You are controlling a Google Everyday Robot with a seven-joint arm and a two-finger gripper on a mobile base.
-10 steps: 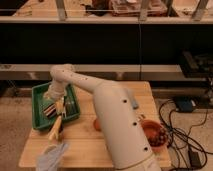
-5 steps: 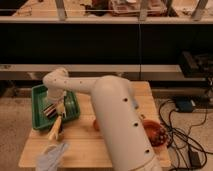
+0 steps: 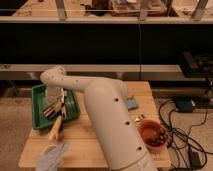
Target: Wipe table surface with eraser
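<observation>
My gripper (image 3: 52, 108) reaches down into the green tray (image 3: 39, 96) at the table's left end, the white arm arching over it from the front. A small block with dark, reddish and white stripes, the eraser (image 3: 49, 112), lies in the tray right at the fingertips, and the gripper is shut on it. The light wooden table (image 3: 85, 140) stretches out to the right, much of it hidden behind the arm.
A pale long-handled brush (image 3: 55, 128) lies across the tray's front rim. A bluish cloth (image 3: 52, 153) sits at the table's front left, a light-blue pad (image 3: 131, 103) near the back right, a reddish bowl (image 3: 152, 136) at the right. Cables cover the floor to the right.
The gripper has dropped lower into the tray and closed from wide open onto the striped block. The arm has shifted slightly left.
</observation>
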